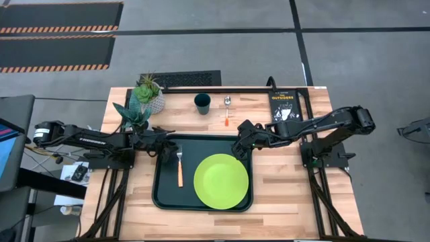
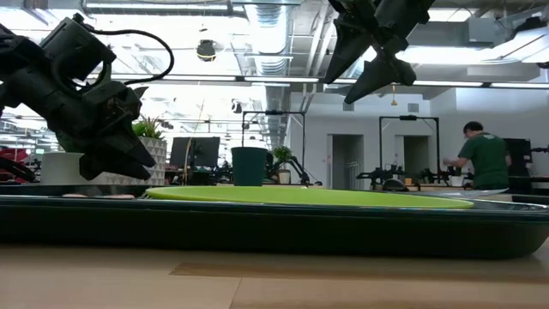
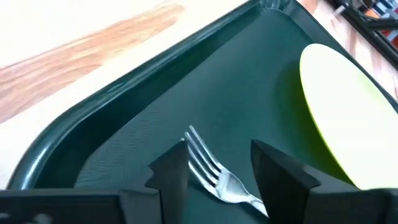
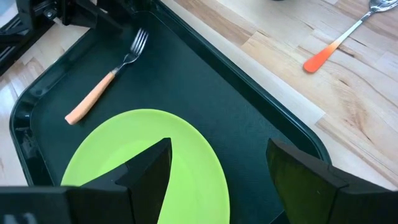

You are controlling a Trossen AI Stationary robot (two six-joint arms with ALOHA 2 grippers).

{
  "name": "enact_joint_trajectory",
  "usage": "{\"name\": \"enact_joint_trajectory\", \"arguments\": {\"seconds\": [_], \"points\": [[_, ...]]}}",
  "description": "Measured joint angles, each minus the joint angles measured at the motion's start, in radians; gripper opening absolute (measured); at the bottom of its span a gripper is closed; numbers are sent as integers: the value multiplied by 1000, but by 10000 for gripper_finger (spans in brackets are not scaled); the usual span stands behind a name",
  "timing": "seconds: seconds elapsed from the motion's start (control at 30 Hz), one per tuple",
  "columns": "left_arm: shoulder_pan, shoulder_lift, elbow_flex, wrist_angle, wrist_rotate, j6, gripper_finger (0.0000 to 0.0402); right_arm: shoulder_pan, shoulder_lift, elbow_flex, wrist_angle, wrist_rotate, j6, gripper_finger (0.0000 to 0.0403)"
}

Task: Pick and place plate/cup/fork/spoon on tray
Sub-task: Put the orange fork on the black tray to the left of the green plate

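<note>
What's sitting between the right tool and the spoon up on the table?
Nothing visible. The right tool hangs open over the tray's far edge, and only bare wood separates it from the spoon; the cup stands off to the side.

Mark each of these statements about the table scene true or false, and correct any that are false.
1. The fork lies inside the tray. True.
2. The plate rests on bare wood outside the tray. False: it lies in the tray, right of the fork.
3. The spoon is on the table beyond the tray, right of the cup. True.
4. The left claw is clamped on the fork's orange handle. False: its fingers stand open either side of the tines, and the fork lies flat on the tray.
5. The right claw is open and holds nothing. True.
6. The cup stands on the plate. False: it stands on the table.
</note>
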Motion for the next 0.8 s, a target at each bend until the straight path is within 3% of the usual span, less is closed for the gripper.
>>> {"name": "enact_joint_trajectory", "arguments": {"seconds": [0.2,0.8], "points": [[0,0,0,-24,-35,-39,186,0,0,0,0,0,0,286],[0,0,0,-23,-5,-73,188,0,0,0,0,-7,-1,286]]}}
